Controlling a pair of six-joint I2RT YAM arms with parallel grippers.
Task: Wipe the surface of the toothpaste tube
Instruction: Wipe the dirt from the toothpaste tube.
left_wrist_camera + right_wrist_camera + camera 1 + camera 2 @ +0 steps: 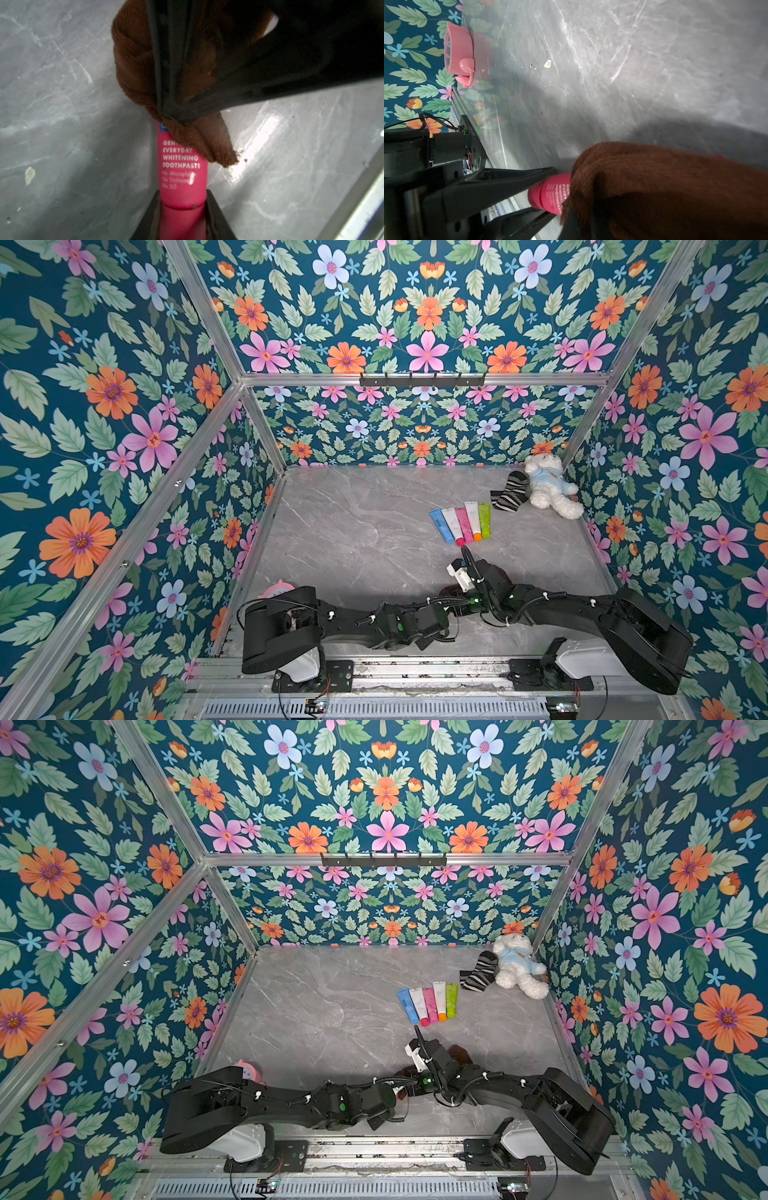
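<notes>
Toothpaste tube (182, 166): pink-red, white print "EVERYDAY WHITENING TOOTHPASTE". It sits near the front of the grey surface (353, 531), seemingly lifted off it. Left gripper (184, 196) is partly open, clamped on the cap end. Right gripper (176, 116) is fully closed, pinching brown cloth (654, 176) draped over the tube's far half. Left arm (374, 622) and right arm (561, 601) lie low, reaching inward, wrists meeting.

The plastic toothpaste tube (182, 176) is pink-red with white lettering, the knitted cloth (133, 62) rust-brown, the marble tabletop (353, 522) grey with white veins, the walls (104, 427) teal with orange, pink and blue flowers.
</notes>
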